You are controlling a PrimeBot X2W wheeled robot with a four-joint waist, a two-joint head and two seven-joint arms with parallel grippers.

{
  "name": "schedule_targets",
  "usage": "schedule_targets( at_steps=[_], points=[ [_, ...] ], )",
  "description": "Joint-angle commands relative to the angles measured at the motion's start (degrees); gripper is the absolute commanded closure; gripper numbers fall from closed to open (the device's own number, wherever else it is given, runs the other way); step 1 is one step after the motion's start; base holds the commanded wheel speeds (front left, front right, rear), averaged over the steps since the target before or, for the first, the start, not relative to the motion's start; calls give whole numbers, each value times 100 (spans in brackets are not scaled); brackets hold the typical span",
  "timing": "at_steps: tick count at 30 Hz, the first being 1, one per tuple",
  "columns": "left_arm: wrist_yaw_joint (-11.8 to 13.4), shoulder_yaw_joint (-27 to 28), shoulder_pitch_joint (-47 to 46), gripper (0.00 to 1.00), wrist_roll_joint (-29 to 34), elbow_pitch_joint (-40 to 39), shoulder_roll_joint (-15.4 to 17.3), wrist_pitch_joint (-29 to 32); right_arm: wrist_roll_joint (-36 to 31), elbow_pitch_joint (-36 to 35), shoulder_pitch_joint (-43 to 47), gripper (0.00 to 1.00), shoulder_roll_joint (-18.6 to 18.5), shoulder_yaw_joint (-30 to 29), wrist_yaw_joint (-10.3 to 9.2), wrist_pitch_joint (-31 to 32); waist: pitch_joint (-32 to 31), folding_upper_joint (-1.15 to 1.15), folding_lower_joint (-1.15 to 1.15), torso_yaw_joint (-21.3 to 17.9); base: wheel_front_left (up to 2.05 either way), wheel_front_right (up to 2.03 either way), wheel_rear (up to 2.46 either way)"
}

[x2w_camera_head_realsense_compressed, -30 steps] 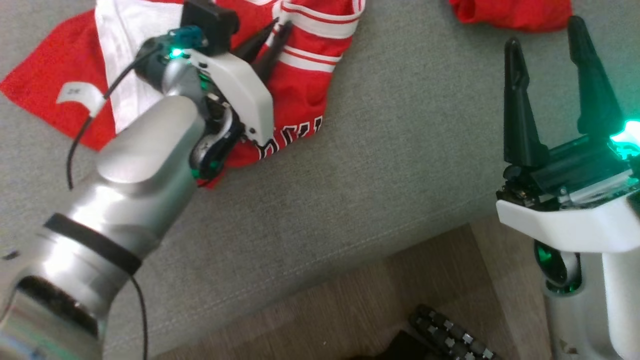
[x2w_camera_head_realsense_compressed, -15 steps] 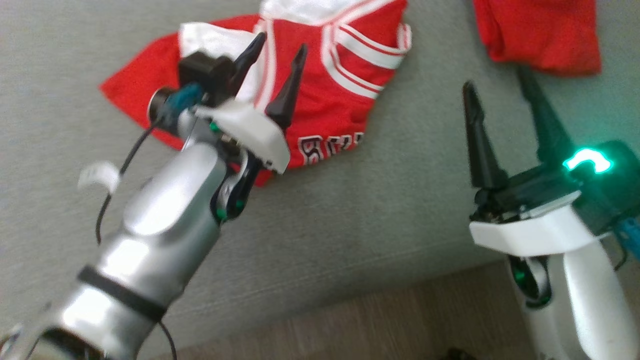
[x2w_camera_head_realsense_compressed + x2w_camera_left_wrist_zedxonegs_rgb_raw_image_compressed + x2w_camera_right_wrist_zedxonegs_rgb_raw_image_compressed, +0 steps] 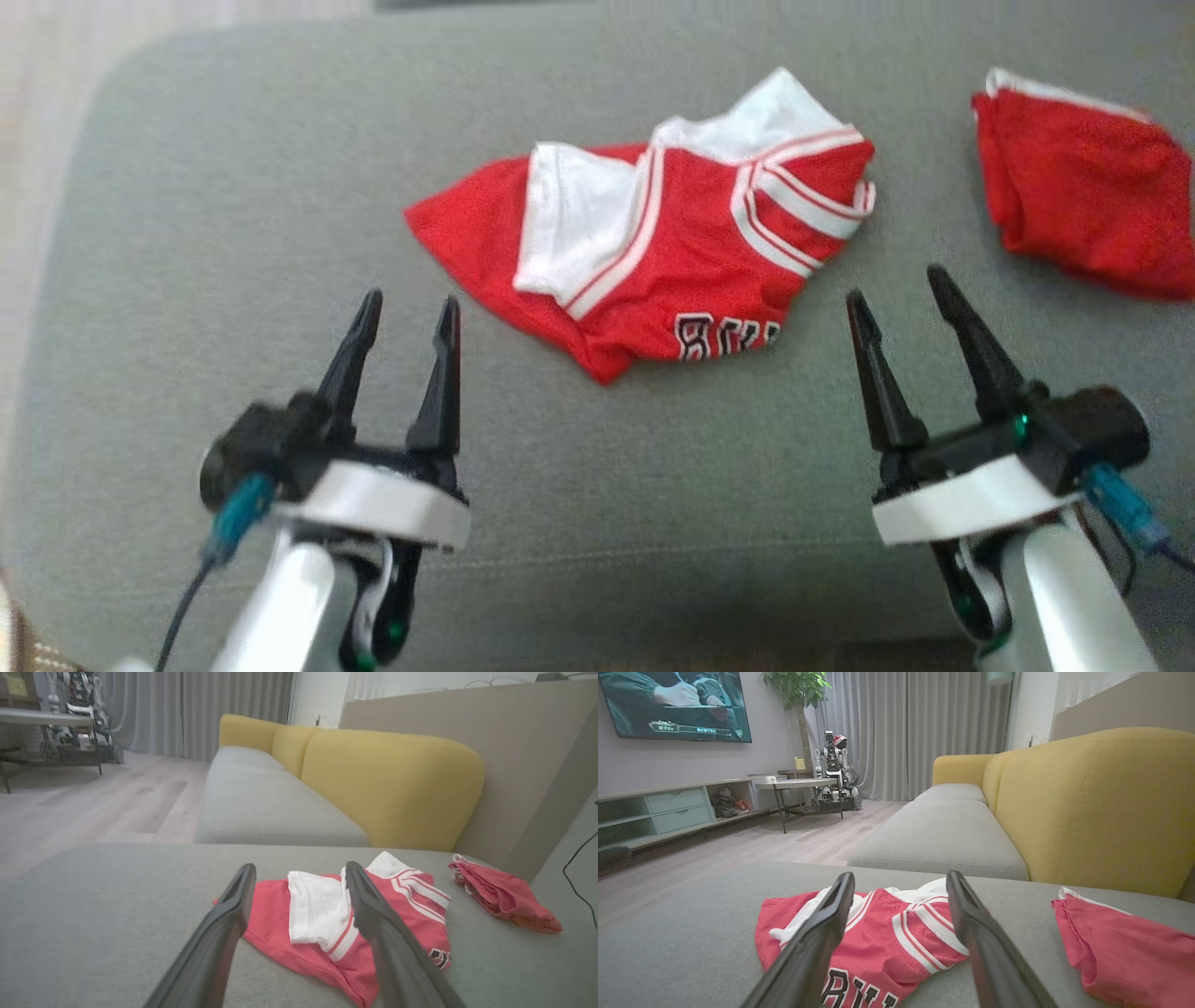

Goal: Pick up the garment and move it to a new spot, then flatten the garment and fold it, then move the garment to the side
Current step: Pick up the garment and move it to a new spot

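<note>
The jersey (image 3: 672, 280) lies loosely bunched on the grey seat cushion (image 3: 233, 233), about midway between its left and right edges and rather toward the far edge. It is ahead of both claws and between them. Its long axis runs across the cushion, from a pointed red corner on the left to a striped, rounded end on the right, with the black lettering along the near edge.

The left claw (image 3: 411, 301) hangs above the near left part of the cushion with its two dark fingers spread and nothing in them. The right claw (image 3: 895, 286) is spread and bare too, above the near right part. Neither touches the cloth. The right claw looks slightly nearer, its fingertips just beside the striped end, while the left claw stands a little further from the pointed corner.

The cloth is thin and limp, red with white bands, and one flap is turned over to show a white inside. It will probably sag and slide when lifted. A second red piece (image 3: 1083, 187), folded over itself, sits apart toward the far right corner
</note>
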Motion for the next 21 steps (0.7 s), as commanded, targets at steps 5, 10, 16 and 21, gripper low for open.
schedule_targets(
  at_steps=[5,10,16,21],
  points=[
    [-352,858,742,0,507,-696,-378,-43,7,-65,244,0,36,26,-2,-29,-599,-1,1,316,0,0,0],
    [-515,1209,1362,0,1065,-871,-547,-43,8,-90,538,0,36,-94,-2,-29,-732,-1,1,352,0,0,0],
    [-664,1401,1599,0,1266,-881,-637,-43,-11,-72,740,0,36,-67,-2,-29,-771,-1,1,383,0,0,0],
    [-669,1438,1599,0,1216,-896,-654,-43,-26,-70,739,0,36,-46,-2,-29,-770,-1,1,374,0,0,0]
  ],
)
